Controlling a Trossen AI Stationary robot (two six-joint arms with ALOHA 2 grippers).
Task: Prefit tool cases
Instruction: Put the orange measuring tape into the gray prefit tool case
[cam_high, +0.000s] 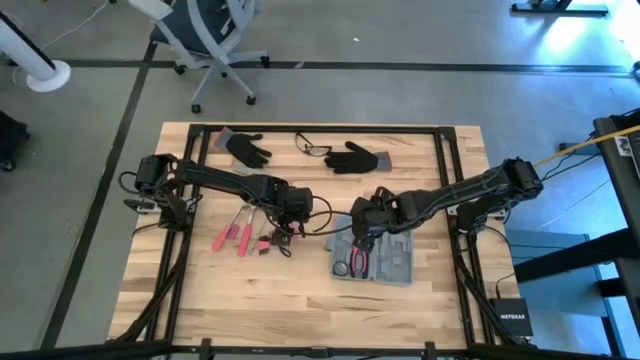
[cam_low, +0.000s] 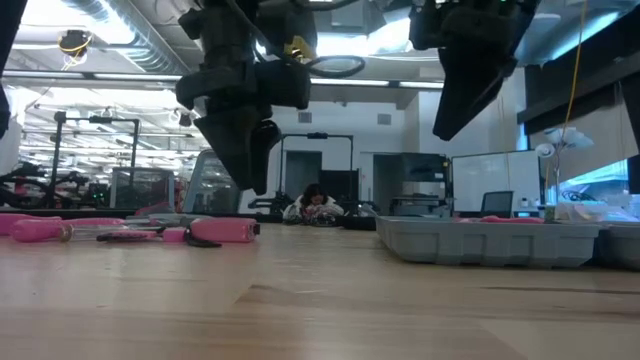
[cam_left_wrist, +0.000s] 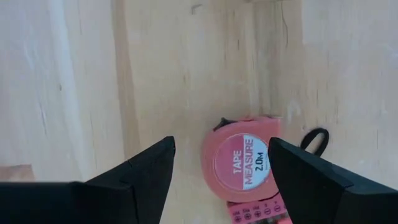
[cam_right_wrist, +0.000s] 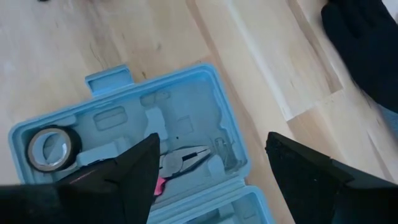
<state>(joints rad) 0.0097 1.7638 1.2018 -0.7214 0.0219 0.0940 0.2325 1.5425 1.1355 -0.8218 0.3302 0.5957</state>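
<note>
The tool case (cam_high: 375, 260) lies open right of centre, with pliers (cam_right_wrist: 181, 160) and a tape roll (cam_right_wrist: 51, 147) seated. The right gripper (cam_right_wrist: 208, 180) hovers spread above it. The left gripper (cam_left_wrist: 221, 171), spread, straddles a tape measure (cam_left_wrist: 242, 163); red-handled tools (cam_high: 235, 235) lie loose at left, unfitted.

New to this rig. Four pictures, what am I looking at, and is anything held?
Two dark robot arms work at a wooden table. One camera looks straight down, one sits at table height, and one rides on each wrist.

The left gripper hovers with jaws open over a red tape measure, beside loose red-handled tools. The right gripper hangs with jaws open above the open grey-blue tool case, which already has pliers and a roll of tape in its slots. Two black gloves and glasses lie at the far edge. Nothing is held.
</note>
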